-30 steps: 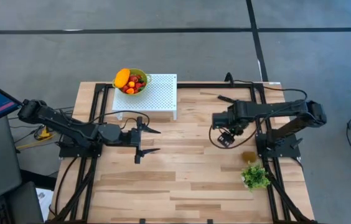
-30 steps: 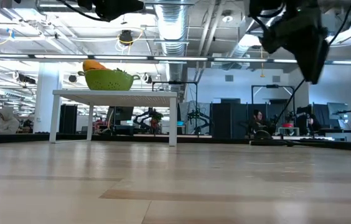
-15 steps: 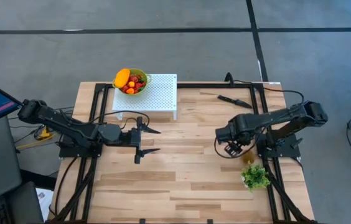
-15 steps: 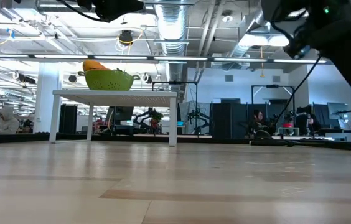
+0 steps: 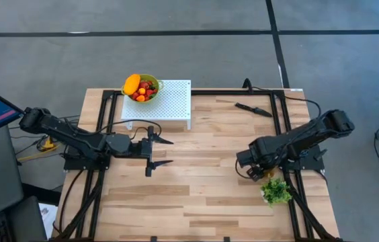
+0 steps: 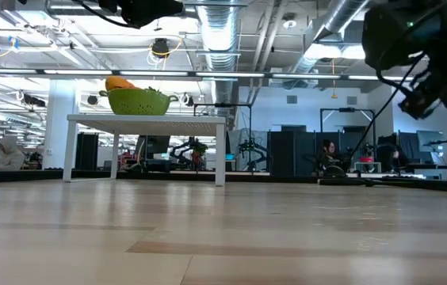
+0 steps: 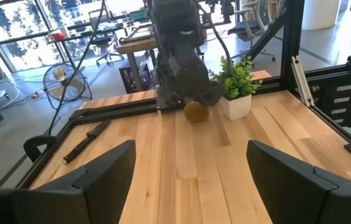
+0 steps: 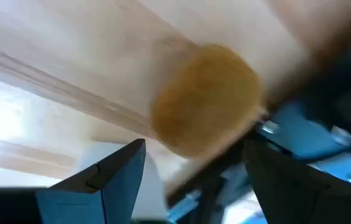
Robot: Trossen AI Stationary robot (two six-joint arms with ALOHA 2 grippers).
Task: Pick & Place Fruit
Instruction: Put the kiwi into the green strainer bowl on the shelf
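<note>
The brownish kiwi (image 7: 195, 112) lies on the wooden table near its right edge. My right gripper (image 7: 187, 98) hangs open just above it, pointing steeply down. The right wrist view shows the kiwi (image 8: 205, 99) ahead between the two fingers, and in the high view the gripper (image 5: 261, 172) hides it. A green bowl (image 5: 150, 80) on the white stand (image 5: 169, 102) at the far left holds an elongated orange fruit (image 5: 132, 83) and small red and orange pieces (image 5: 146, 89). My left gripper (image 5: 162, 152) hovers open over the table's left half.
A green leafy bunch in a white pot (image 5: 276, 191) stands right beside the kiwi, on its near side. A black knife (image 5: 253, 108) lies at the far right. Black frame rails (image 5: 285, 134) run along both table sides. Bare wood lies between the arms.
My right gripper has come down and toward the table's near right, onto the spot over the kiwi. It has tipped to point more steeply down and rolled at the wrist. The kiwi has stayed where it was.
</note>
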